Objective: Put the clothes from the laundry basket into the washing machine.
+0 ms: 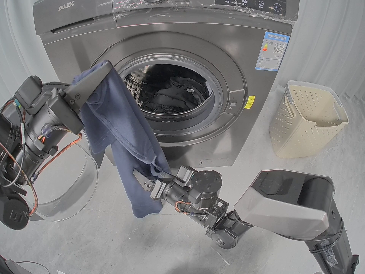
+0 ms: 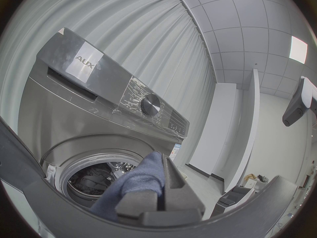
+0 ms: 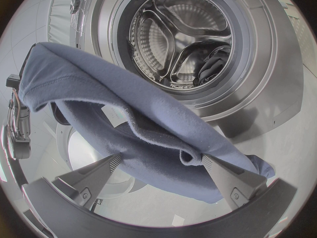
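Note:
A blue garment (image 1: 121, 130) hangs in front of the grey washing machine (image 1: 213, 50), left of its open drum (image 1: 171, 88). My left gripper (image 1: 99, 73) is shut on the garment's top edge, level with the drum's upper left rim. In the left wrist view, my left gripper (image 2: 161, 189) pinches the blue cloth (image 2: 145, 176). My right gripper (image 1: 150, 176) is low at the garment's lower part and open. In the right wrist view its fingers (image 3: 112, 161) stand wide apart with the blue garment (image 3: 138, 116) draped between them. Dark clothes (image 1: 175, 92) lie inside the drum.
The machine's round glass door (image 1: 68, 179) is swung open at lower left, behind my left arm. A cream perforated laundry basket (image 1: 308, 118) stands on the floor to the right of the machine, nothing visible inside. Bare grey floor (image 1: 114, 244) lies in front.

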### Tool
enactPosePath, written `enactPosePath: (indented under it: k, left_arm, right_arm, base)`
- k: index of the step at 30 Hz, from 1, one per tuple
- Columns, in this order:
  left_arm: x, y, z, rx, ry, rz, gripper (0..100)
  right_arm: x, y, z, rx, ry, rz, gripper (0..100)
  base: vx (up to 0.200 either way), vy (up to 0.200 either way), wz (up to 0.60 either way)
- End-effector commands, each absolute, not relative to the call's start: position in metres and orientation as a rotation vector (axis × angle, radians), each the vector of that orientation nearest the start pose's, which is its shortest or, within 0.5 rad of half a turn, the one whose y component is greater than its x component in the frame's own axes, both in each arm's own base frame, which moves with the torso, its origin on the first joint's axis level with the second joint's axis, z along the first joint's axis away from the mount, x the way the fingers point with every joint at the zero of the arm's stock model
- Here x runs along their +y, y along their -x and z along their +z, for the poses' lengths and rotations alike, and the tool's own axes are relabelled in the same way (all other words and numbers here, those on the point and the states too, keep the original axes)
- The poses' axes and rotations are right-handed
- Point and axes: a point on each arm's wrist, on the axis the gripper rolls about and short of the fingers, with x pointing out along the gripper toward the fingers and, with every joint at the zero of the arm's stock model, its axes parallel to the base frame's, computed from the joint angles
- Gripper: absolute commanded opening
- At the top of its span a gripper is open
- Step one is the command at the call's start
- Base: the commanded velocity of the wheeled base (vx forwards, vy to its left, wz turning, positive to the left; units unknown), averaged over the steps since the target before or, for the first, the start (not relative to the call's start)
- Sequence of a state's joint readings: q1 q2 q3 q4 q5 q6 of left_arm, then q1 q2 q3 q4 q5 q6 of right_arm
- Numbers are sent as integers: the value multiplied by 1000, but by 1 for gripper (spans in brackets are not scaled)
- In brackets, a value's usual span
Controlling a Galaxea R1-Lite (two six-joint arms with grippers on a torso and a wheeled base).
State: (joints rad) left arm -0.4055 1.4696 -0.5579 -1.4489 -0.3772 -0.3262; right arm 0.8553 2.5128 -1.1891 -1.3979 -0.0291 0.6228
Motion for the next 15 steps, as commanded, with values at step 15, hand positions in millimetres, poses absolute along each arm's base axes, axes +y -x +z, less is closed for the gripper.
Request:
enactPosePath:
  k: [15]
  left_arm:
    - [-96,-202,258,-420,312,-848,0]
  right_arm:
    - [345,-317,31,141,-631,773,100]
  base:
    - [0,0,0]
